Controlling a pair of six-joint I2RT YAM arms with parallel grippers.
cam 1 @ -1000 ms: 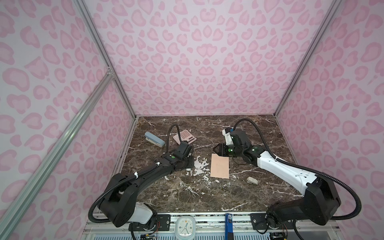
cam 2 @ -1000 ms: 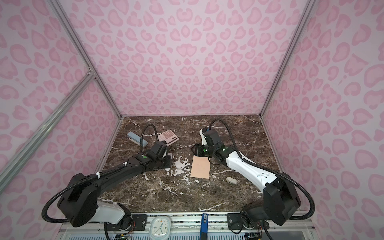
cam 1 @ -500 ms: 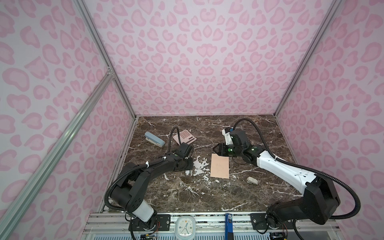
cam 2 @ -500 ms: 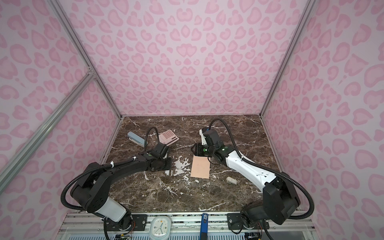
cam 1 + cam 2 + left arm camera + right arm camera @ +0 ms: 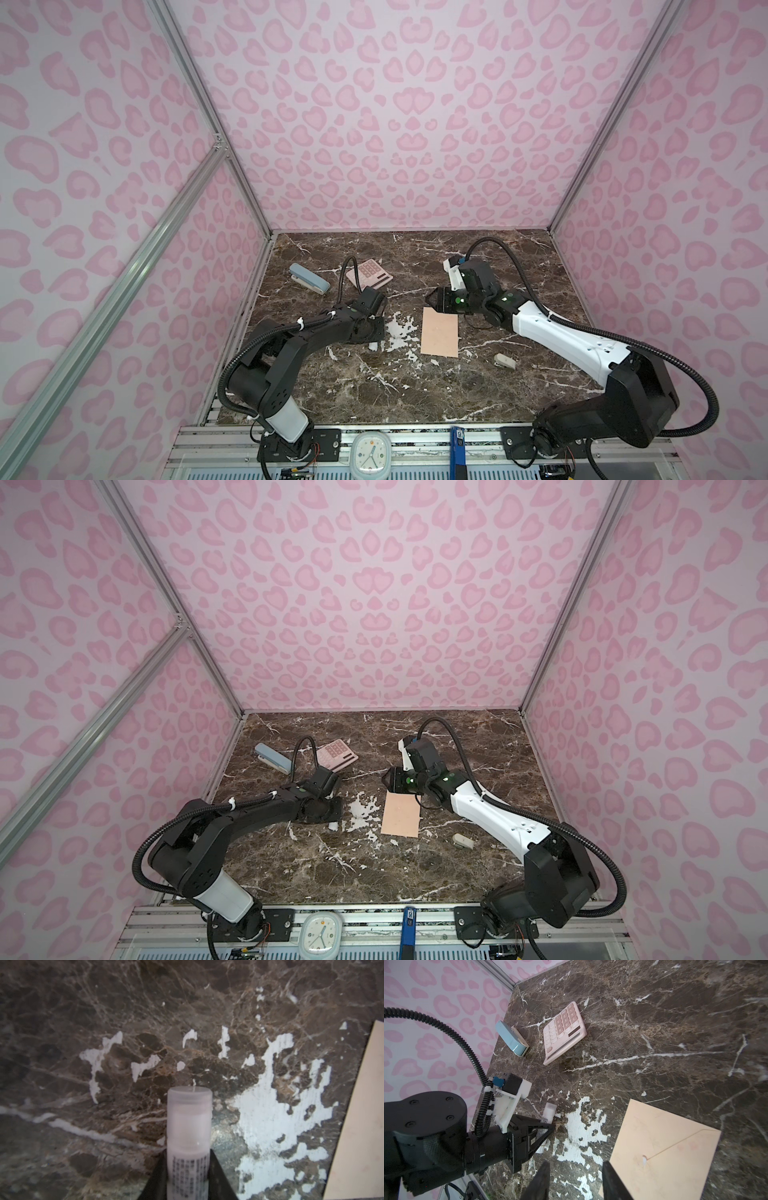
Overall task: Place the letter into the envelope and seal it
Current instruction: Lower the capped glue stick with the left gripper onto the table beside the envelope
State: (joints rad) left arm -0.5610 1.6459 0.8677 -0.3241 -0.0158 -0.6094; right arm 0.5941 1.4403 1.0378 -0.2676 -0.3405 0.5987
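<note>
L tool (image 5: 188, 1153) clamped on white glue tube (image 5: 189, 1118), left of envelope (image 5: 439, 337), flap down; R tool (image 5: 575, 1167) half-open, empty, by far edge; prob. press flap flat w/o sliding it on counter (image 5: 415, 395).

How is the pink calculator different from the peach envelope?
The calculator is pink with rows of buttons; the envelope is plain peach paper with none. The calculator is thicker; the envelope is thin and flat. The calculator sits farther back; the envelope lies nearer the middle. Both are rectangles resting on the marble table.
</note>
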